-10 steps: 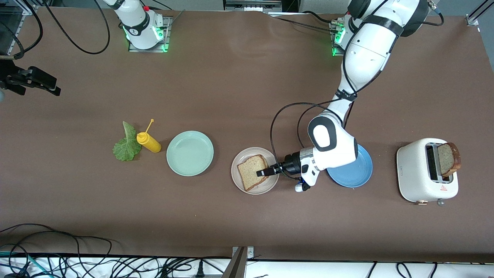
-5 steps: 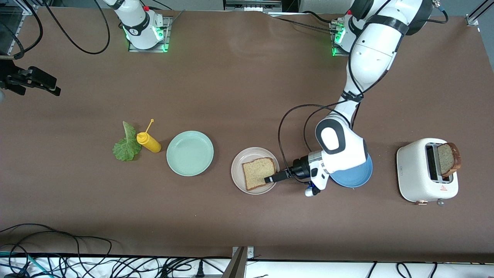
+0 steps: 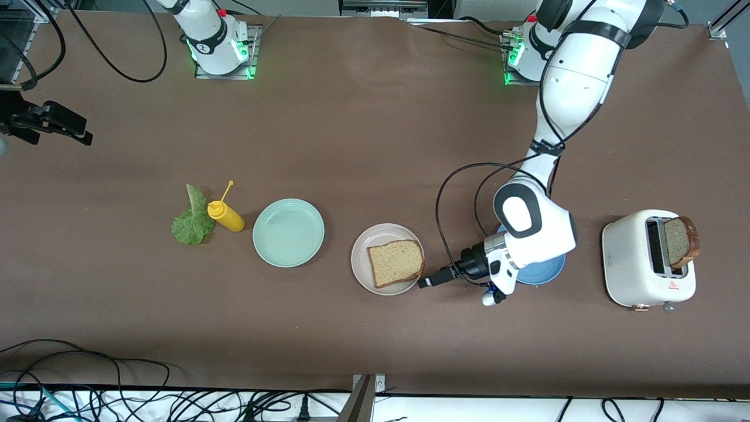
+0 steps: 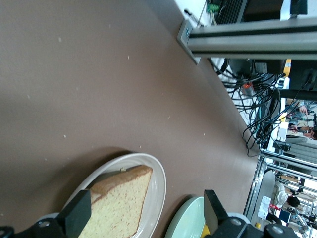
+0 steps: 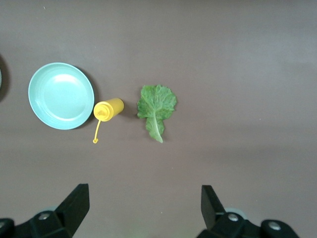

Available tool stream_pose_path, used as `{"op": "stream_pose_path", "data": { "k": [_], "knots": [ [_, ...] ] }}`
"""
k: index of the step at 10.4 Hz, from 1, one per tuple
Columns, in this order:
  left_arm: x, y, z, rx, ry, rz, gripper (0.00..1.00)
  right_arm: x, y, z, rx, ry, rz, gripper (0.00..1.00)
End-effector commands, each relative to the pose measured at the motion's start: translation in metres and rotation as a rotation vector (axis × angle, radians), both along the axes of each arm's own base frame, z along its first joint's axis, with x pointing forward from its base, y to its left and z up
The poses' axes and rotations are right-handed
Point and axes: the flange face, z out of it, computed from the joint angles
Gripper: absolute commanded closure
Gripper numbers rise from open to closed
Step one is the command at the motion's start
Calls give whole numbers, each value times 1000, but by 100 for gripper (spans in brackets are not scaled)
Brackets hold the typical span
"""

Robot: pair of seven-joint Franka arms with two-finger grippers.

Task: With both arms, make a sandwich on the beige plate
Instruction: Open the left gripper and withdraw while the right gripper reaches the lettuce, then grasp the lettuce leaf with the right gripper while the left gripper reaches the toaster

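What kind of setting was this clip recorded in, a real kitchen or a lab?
Most likely a robotics lab bench staged as a kitchen: a brown-covered table with loose cables along its edge, aluminium framing, and props such as a toaster and plates.

The front camera is looking down from high across the table, taking in its whole width. The left wrist camera is sitting low and close, skimming the beige plate. The right wrist camera is looking straight down from high, sharing the mint-green plate with both.

Left claw low, agape — right claw agape.
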Motion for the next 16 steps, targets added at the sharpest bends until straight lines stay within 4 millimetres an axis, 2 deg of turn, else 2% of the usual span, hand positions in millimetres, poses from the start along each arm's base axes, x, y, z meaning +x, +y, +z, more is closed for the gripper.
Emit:
{"op": "stream_pose_path", "data": {
  "k": [1, 2, 3, 5, 7, 8, 10, 12, 13, 15, 16],
  "knots": [
    [6, 25, 18, 51, -43, -3, 0, 9, 0, -10, 3, 15, 5, 0],
    [9, 40, 22, 88, -49, -3, 0, 26, 2, -52, -1, 93, 8, 0],
    [13, 57, 35, 137, -59, -3, 0, 35, -8, -82, 18, 162, 10, 0],
    [12, 87, 63, 246, -67, -12, 0, 42, -11, -91, 8, 142, 48, 0],
    [16, 122, 87, 375, -59, -5, 0, 50, -12, -154, 2, 102, 48, 0],
    [17, 137, 100, 439, -64, -11, 0, 47, -10, -187, 1, 92, 50, 0],
    [10, 180, 122, 540, -60, -12, 0, 34, -9, -246, -4, 70, 57, 0],
    [-6, 202, 138, 640, -29, -99, 0, 10, -2, -305, -7, 77, 71, 0],
    [-14, 212, 146, 684, -20, -129, 0, -1, 0, -330, -8, 86, 73, 0],
    [-30, 247, 172, 784, 16, -189, 0, -13, 4, -367, -10, 77, 83, 0],
    [-38, 250, 187, 823, 34, -232, 0, -18, 4, -398, -10, 125, 84, 0]
  ]
}}
